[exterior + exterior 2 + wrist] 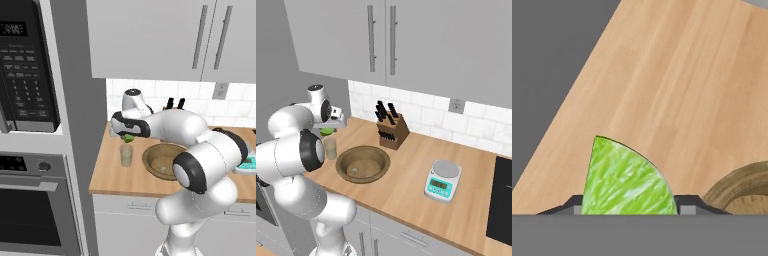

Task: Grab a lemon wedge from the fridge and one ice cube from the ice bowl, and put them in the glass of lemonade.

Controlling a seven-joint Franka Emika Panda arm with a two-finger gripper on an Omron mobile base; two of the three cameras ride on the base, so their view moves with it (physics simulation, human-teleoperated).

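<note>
My gripper (128, 136) is shut on the lemon wedge (129, 137), a small bright green piece, and hangs just above the glass of lemonade (126, 155). The glass stands at the left end of the wooden counter (115, 175). From the right base the wedge (328, 131) sits under the hand, over the glass (330, 148). In the hand view the lemon wedge (627, 180) fills the gap between the dark fingertips (687, 202). The ice bowl (161, 161), wide and brown, lies right of the glass; pale lumps rest inside the ice bowl (362, 164).
A knife block (392, 128) stands against the tiled wall behind the bowl. A white and teal scale (443, 181) sits further right. A black oven and microwave column (27, 125) rises left of the counter. Grey cabinets (165, 35) hang overhead.
</note>
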